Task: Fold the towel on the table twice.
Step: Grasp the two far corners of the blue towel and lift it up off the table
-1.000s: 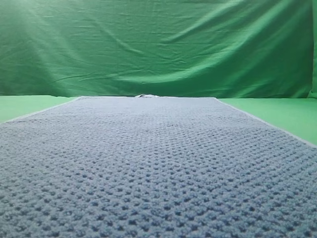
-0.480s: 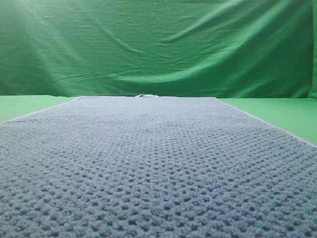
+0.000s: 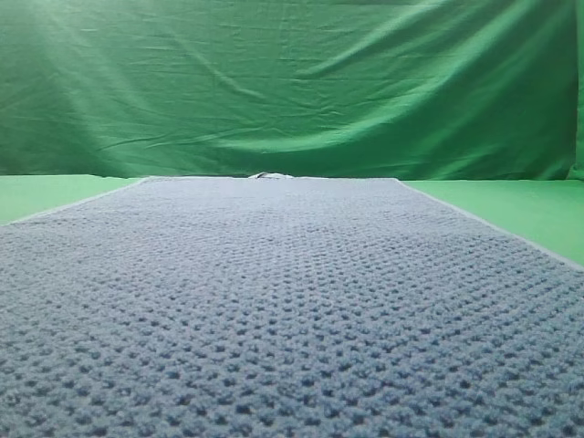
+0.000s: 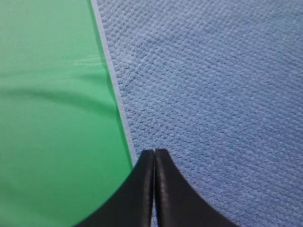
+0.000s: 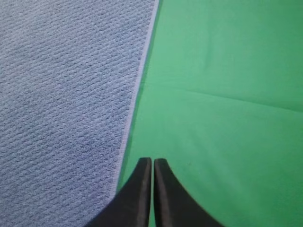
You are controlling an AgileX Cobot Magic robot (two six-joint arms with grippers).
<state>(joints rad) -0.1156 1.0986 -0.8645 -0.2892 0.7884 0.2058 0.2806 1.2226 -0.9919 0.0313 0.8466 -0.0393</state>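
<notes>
**Desk:** What have you got on your screens?

**Me:** On the high view I see the towel lying flat and unfolded on the green worktop. It fills most of the lower picture and runs away from the camera to a straight far edge. A small pale bit sticks up at the middle of that far edge; I can't tell what it is. Bare worktop shows on both sides of the towel, and a wrinkled green backdrop hangs behind. I see neither arm in that view.

**Desk:** And the left gripper?

**Me:** On the left wrist view the left gripper has its two dark fingers pressed together with only a thin seam between them, and nothing is caught there. Its tip sits over the towel, just inside the pale hem that runs along the towel's left edge, with green worktop on the other side of the hem. I can't tell whether the tip touches the cloth.

**Desk:** Right side?

**Me:** The right gripper is likewise closed up tight and holding nothing. Its tip is over bare worktop, just beside the towel's right hem, with the waffle cloth filling the left of that view.
</notes>
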